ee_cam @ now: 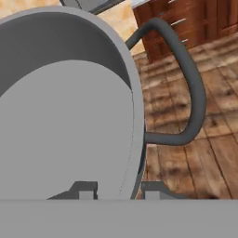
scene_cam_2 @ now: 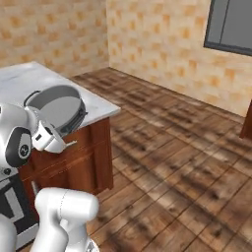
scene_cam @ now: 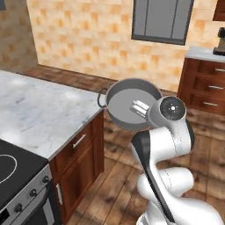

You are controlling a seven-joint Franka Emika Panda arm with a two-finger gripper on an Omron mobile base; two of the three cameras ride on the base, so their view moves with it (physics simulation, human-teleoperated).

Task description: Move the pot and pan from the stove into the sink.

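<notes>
Carrying the pot [scene_cam: 129, 105] at centre frame in the left base view, clear of the stove [scene_cam: 13, 176] at lower left. Right base view: pot at left, tilted. Hand view: gripper [ee_cam: 118, 190] pinches the pot's wall between its fingers. Judged mid-transport; next requires reaching the sink.

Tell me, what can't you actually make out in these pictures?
- Stove: cut off by the left base view's lower left edge.
- Pot: tilted, its near right side hidden behind the arm in the left base view.
- Fingers: only the tips show in the hand view, straddling the pot's wall.
</notes>
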